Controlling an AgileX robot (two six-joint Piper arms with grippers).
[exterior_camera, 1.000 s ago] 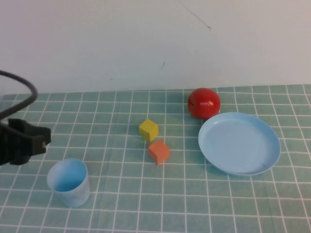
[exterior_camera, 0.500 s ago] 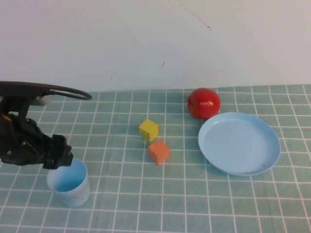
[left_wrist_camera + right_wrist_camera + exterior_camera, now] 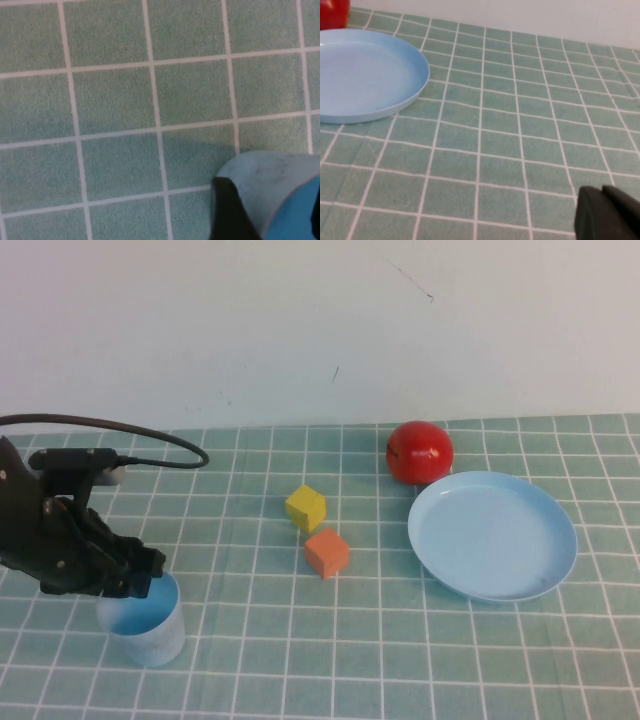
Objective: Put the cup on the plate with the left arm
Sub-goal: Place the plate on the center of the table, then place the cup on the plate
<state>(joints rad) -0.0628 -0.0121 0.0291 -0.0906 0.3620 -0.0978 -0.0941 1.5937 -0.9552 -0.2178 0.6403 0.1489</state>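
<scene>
Cup [image 3: 143, 625] rim under left end effector [image 3: 140, 575].

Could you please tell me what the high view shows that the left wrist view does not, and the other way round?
Only the high view shows the plate, the apple, the yellow block, the orange block, the wall and the left gripper at the cup's rim. Only the left wrist view shows, close up, one dark finger outside the cup's wall. Both show the cup and the green checked tablecloth. The right gripper appears in neither; only the right wrist view shows it, low over the cloth.
</scene>
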